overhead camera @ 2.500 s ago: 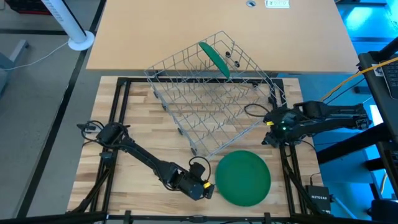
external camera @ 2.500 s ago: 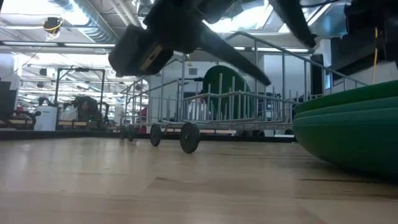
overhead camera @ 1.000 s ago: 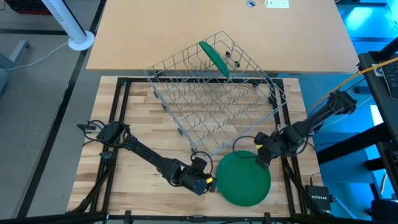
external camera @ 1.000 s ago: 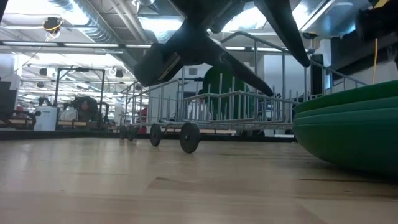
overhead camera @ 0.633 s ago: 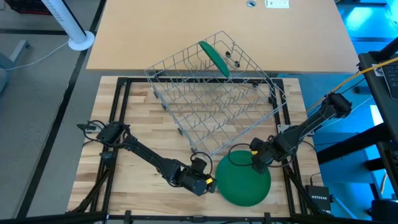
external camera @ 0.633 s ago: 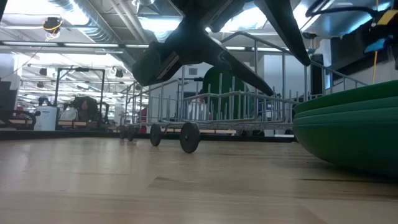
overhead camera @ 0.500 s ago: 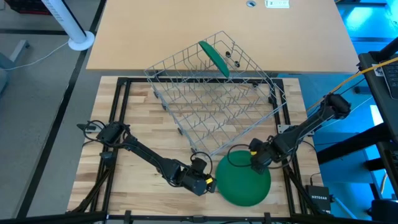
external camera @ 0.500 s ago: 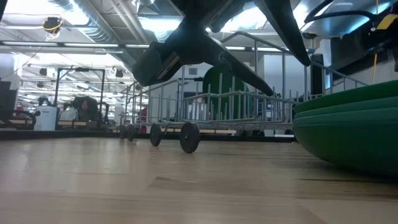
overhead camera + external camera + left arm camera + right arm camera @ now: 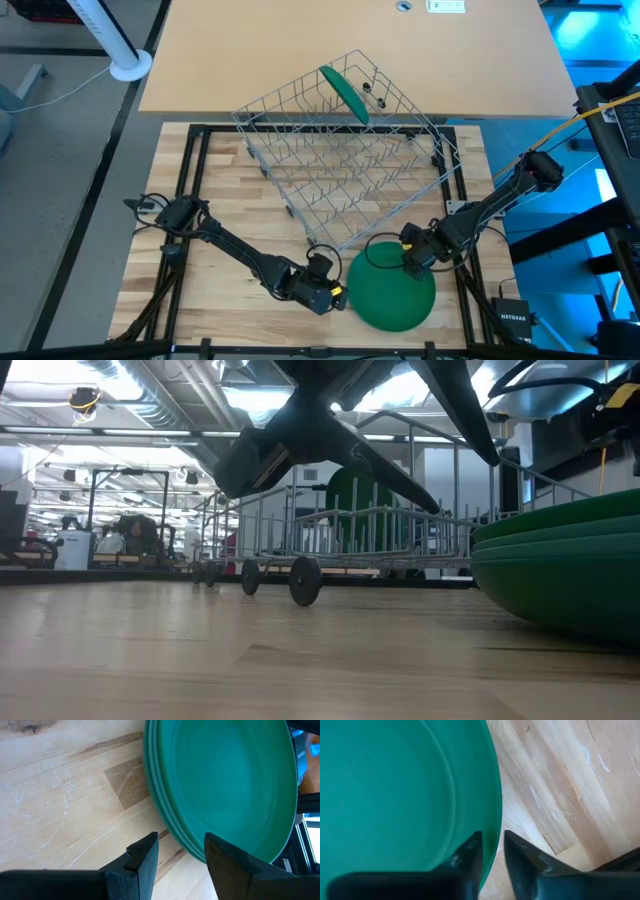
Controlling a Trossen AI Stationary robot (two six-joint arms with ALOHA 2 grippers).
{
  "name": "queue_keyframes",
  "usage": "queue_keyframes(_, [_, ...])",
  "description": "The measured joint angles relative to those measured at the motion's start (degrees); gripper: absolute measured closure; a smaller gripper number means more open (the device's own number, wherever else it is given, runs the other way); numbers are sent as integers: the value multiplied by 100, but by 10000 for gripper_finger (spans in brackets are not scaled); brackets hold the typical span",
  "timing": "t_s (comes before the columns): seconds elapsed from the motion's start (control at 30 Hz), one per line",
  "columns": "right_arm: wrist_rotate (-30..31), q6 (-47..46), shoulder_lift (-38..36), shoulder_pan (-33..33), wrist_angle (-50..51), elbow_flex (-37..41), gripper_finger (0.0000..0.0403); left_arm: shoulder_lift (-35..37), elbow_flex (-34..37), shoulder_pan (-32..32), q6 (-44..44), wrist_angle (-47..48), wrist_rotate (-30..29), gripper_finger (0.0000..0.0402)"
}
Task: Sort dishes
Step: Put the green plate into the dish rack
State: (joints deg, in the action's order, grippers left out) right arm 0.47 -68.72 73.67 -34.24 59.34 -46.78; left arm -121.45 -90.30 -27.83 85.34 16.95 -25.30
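A stack of dark-green plates (image 9: 390, 290) lies flat on the wooden table near its front right; it also fills the right of the low view (image 9: 560, 580). One more green plate (image 9: 345, 95) stands on edge in the far end of the wire rack (image 9: 340, 165). My right gripper (image 9: 408, 262) points down at the stack's far right rim, its fingers nearly together (image 9: 492, 852). My left gripper (image 9: 180, 855) stands open, slanting down at the stack's left rim (image 9: 335, 297), with the lower plates' edges just beyond its fingertips. My right gripper has the top plate's rim (image 9: 492, 827) between its two fingers, at the stack's far right side. One finger (image 9: 467, 852) is over the plate's inside, the other (image 9: 522, 857) outside, over the wood. The fingers come from above, pointing down. The plate lies flat on the stack.
The wire rack sits askew across the middle of the table on small wheels (image 9: 305, 580), reaching over the far edge. A black frame (image 9: 190, 180) borders the wooden board. Bare wood lies to the left of the stack and in front of the rack.
My right gripper has come down and toward the table's near edge, from beside the rack's right corner onto the stack's far right rim, then held still. The stack has not moved; my left gripper has moved a little.
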Motion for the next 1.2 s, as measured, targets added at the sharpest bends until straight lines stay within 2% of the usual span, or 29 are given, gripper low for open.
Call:
queue_keyframes(0.17, [9,13,-2,4,-34,-4,392,0,0,2,2,2,0,251])
queue_keyframes(0.33, [-138,18,-2,2,-38,-4,379,0,0,1,4,4,0,251])
queue_keyframes(0.5, [-201,30,-2,2,-104,-4,395,0,0,0,-37,15,0,251])
queue_keyframes(0.7, [-199,44,-2,2,-84,-28,394,0,0,1,-136,15,0,251])
queue_keyframes(1.2, [172,351,-2,0,-38,-879,399,0,0,2,-136,46,0,251])
